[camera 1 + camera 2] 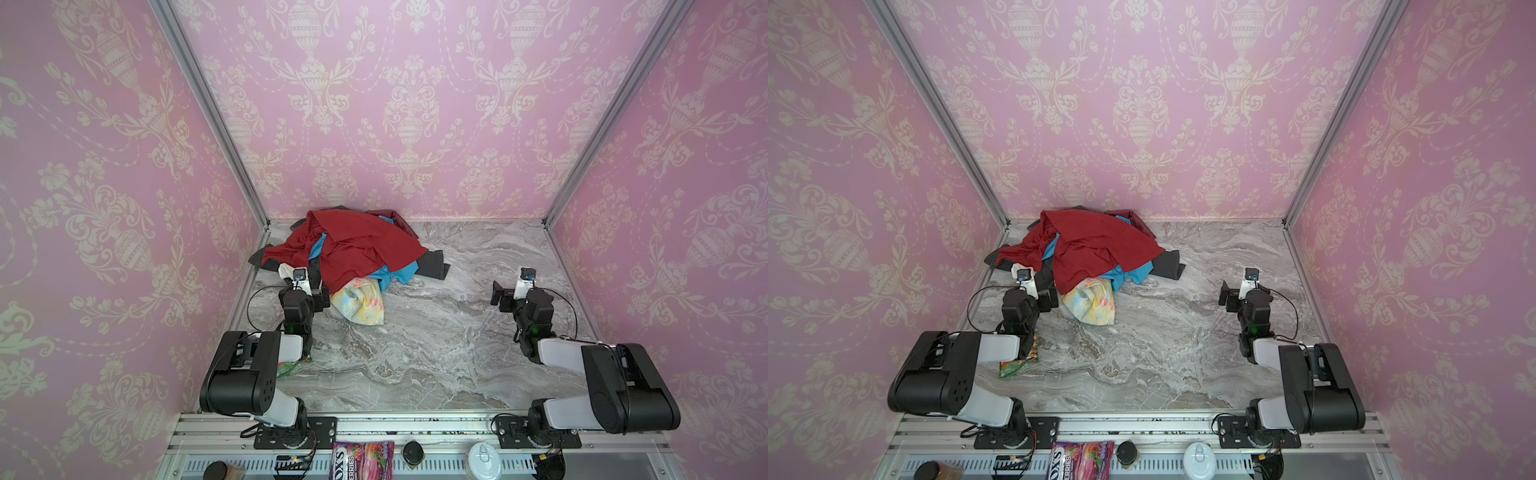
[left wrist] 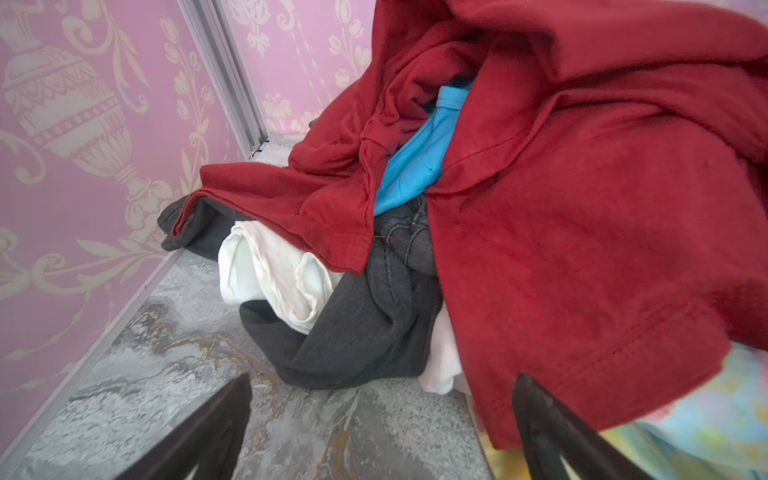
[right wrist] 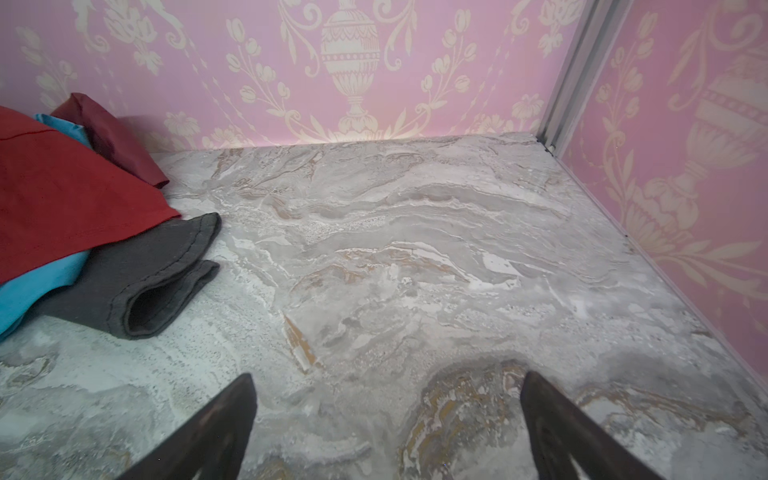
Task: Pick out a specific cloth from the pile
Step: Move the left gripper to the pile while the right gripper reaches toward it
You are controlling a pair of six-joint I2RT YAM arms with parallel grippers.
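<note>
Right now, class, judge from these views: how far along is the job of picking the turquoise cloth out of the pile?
Done: nothing yet; the turquoise cloth lies in the pile, mostly under the red cloth. In hand: the left gripper is open at the pile's near edge, holding nothing; the right gripper is open over bare table. Left: grasp the turquoise cloth and pull it free.

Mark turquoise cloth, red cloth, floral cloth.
turquoise cloth [image 2: 415,166]: left wrist view, strip showing between red folds.
red cloth [image 1: 357,245]: in a top view, broad upper face.
floral cloth [image 1: 359,303]: in a top view, its middle.
</note>
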